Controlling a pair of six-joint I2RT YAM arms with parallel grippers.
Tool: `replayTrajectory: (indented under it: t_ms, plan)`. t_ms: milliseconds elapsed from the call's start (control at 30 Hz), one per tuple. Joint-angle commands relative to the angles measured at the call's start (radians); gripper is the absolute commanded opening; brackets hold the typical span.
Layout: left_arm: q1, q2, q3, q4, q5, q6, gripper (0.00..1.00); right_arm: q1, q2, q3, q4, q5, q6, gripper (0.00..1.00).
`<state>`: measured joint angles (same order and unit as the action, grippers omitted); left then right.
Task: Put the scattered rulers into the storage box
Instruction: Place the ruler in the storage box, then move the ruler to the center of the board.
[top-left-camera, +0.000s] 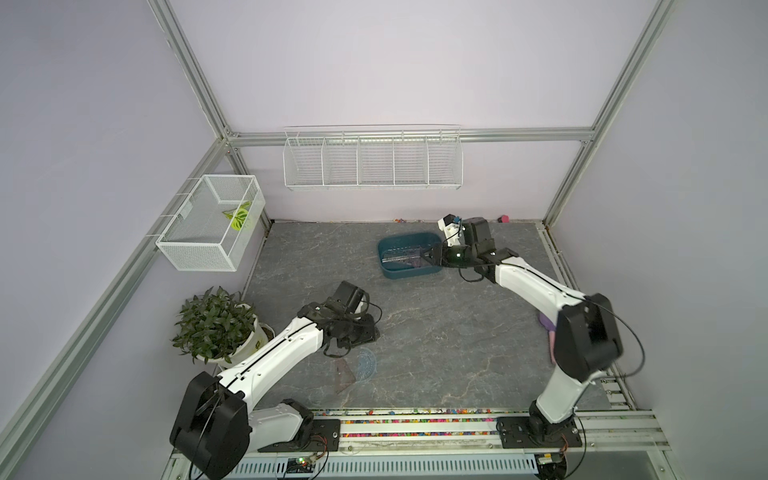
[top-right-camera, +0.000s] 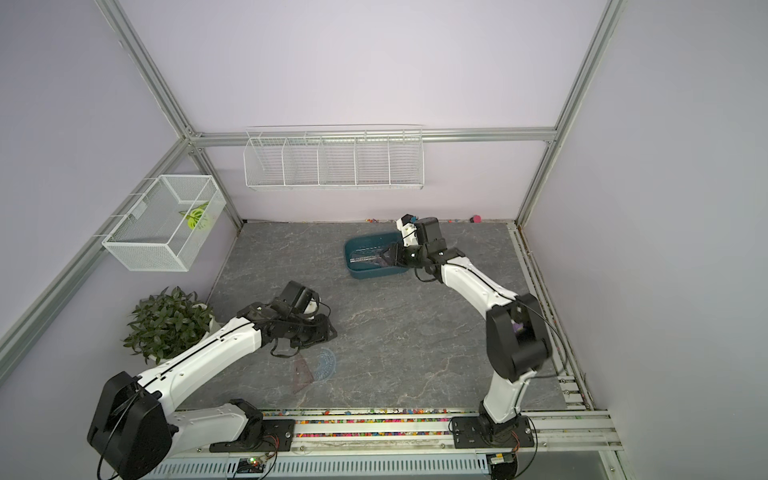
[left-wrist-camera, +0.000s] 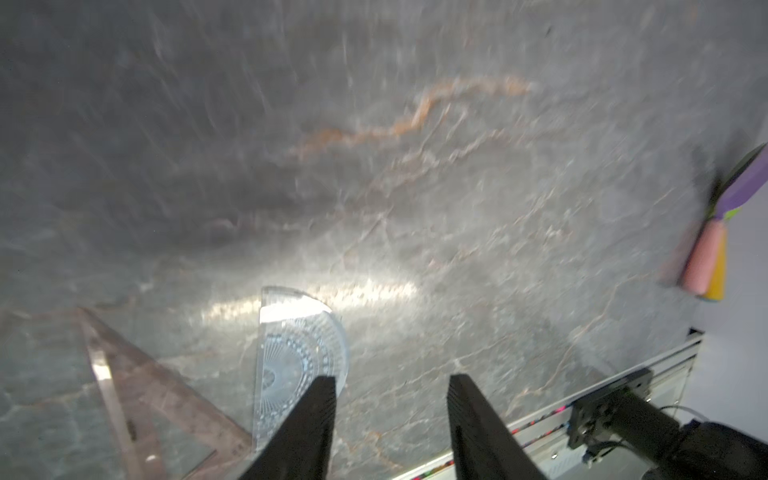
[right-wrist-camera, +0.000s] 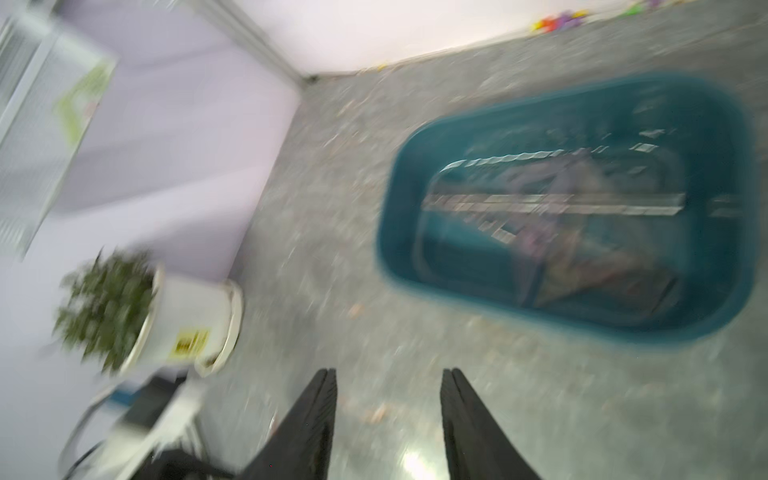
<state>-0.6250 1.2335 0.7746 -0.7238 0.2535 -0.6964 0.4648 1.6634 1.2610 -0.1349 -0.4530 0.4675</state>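
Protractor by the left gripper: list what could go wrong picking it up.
The protractor lies flat on the tabletop; the open left gripper may slide over it without pinching an edge.
The brown triangle lies close beside it and could get dragged along.
The right gripper hangs at the storage box, so the arms might crowd there.

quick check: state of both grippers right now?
Left gripper: open, nothing between the jaws.
Right gripper: open, nothing between the jaws.
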Motion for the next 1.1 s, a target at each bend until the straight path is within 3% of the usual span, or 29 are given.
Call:
replayTrajectory:
  t_ms: [0, 167, 267, 467, 800, 1067]
  plan:
    - [-0.049, -0.004, -0.066, -0.028, -0.041, -0.101, 0.52, 0.113, -0.113, -0.244, 0.013, 0.075, -0.082, 0.46]
    - [-0.068, -0.046, -0.146, -0.026, -0.100, -0.169, 0.52, 0.238, -0.236, -0.482, 0.109, 0.139, -0.058, 0.48]
    - [-0.090, -0.081, -0.141, -0.063, -0.164, -0.203, 0.53, 0.258, -0.232, -0.533, 0.148, 0.125, -0.047, 0.48]
    - [-0.090, -0.006, -0.166, 0.040, -0.129, -0.175, 0.55, 0.353, -0.214, -0.575, 0.195, 0.161, -0.129, 0.48]
    - [-0.088, 0.171, -0.134, 0.115, -0.099, -0.143, 0.54, 0.364, -0.205, -0.622, 0.216, 0.175, -0.129, 0.49]
    - [-0.088, 0.303, -0.024, 0.173, -0.065, -0.092, 0.50, 0.348, -0.182, -0.629, 0.230, 0.164, -0.097, 0.47]
